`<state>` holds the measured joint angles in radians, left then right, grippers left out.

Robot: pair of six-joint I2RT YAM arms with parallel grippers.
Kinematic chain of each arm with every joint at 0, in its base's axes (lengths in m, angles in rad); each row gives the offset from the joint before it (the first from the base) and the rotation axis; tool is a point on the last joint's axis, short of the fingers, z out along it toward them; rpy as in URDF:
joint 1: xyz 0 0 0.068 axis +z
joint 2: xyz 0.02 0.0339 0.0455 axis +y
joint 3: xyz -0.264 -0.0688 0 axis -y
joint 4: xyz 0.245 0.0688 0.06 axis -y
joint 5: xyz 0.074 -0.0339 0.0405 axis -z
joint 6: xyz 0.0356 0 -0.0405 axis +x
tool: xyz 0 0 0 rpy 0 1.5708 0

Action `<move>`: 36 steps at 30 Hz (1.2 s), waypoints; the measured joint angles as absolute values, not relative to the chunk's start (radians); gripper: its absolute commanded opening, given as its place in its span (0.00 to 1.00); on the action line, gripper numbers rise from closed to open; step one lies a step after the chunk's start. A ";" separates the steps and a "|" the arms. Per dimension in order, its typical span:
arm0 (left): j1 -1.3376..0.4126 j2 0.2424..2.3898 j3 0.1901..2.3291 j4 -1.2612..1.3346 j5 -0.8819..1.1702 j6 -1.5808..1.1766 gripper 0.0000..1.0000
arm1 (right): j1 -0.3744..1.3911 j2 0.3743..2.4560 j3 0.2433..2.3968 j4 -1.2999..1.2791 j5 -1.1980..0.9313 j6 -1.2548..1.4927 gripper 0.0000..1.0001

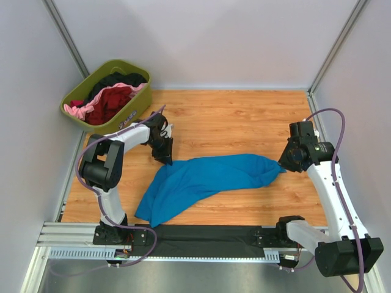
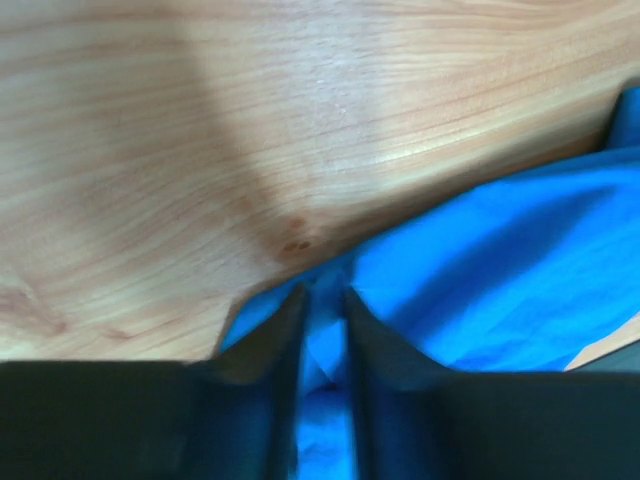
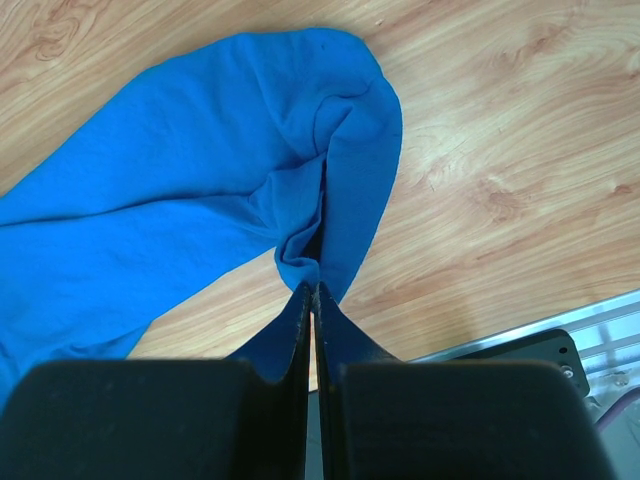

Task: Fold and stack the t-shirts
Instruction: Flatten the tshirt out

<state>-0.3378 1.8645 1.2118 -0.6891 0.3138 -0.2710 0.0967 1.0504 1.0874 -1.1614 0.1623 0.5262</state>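
Note:
A bright blue t-shirt (image 1: 201, 180) lies bunched in a long band across the wooden table, stretched between my two grippers. My left gripper (image 1: 166, 160) is closing on its upper left corner; in the left wrist view blue cloth (image 2: 480, 260) fills the narrow gap at the gripper (image 2: 322, 292). My right gripper (image 1: 283, 167) is shut on the shirt's pointed right end; in the right wrist view the gripper (image 3: 315, 288) pinches the tip of a fold of the shirt (image 3: 170, 180). Dark red (image 1: 113, 101), pink (image 1: 82, 111) and black (image 1: 122, 79) shirts lie in the tub.
The olive-green tub (image 1: 131, 115) stands at the table's far left corner, just behind the left arm. A black strip (image 1: 208, 232) and a metal rail (image 1: 67, 235) run along the near edge. Grey walls close in the left, back and right sides.

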 measured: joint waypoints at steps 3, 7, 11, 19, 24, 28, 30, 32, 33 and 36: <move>-0.338 1.865 1.232 -0.695 0.313 -0.264 0.00 | 0.097 1.050 1.087 -1.161 0.164 0.526 0.00; -0.339 1.852 1.301 -0.741 0.298 -0.281 0.00 | 0.097 1.047 1.104 -1.168 0.194 0.528 0.00; -0.351 1.757 1.413 -0.838 0.217 -0.336 0.00 | 0.097 1.054 1.252 -1.178 0.259 0.528 0.00; -0.422 1.399 1.816 -0.963 -0.066 -0.493 0.00 | 0.097 1.170 1.838 -1.153 0.432 0.519 0.00; -0.430 1.223 1.941 -1.041 -0.152 -0.571 0.00 | 0.097 1.159 2.024 -1.112 0.528 0.480 0.00; -0.431 1.128 1.975 -1.092 -0.159 -0.617 0.00 | 0.097 1.090 2.067 -1.080 0.574 0.455 0.00; -0.432 1.100 1.989 -1.099 -0.151 -0.633 0.00 | 0.097 1.053 2.080 -1.076 0.590 0.447 0.00; -0.432 1.076 2.006 -1.101 -0.134 -0.647 0.00 | 0.097 1.010 2.094 -1.071 0.603 0.439 0.00; -0.432 1.065 2.015 -1.100 -0.121 -0.654 0.00 | 0.097 0.984 2.101 -1.068 0.606 0.434 0.00; -0.433 1.038 2.043 -1.100 -0.076 -0.680 0.00 | 0.097 0.908 2.130 -1.047 0.612 0.422 0.00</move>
<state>-0.4328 1.0378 2.0426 -1.1004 -0.0757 -0.6804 0.0967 0.9081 2.1300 -1.0466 0.6117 0.4217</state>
